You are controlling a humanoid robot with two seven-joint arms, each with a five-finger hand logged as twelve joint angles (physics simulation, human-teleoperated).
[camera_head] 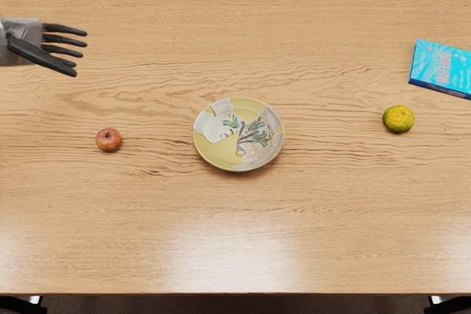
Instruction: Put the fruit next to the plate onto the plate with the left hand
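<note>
The left robot hand comes in at the left edge of the head view, well up and to the left of the plate. It hangs over bare wood with its dark fingers stretched out straight and spread apart, closed on nothing. Nearest to it, and directly left of the plate, a small red apple sits upright on the bench, clear of the plate's rim with a stretch of wood grain between them. The plate itself lies flat near the middle of the bench, a shallow yellow dish painted with a white patch and a sprig of blue-green leaves (nothing rests on it). To the right of the plate, a little farther off than the apple and slightly higher in the view, is a round yellow-green citrus fruit, also by itself on the wood. Beyond the citrus, up and to the right of the plate, a light-blue book lies flat at the right edge, its far corner cut off by the frame.
</note>
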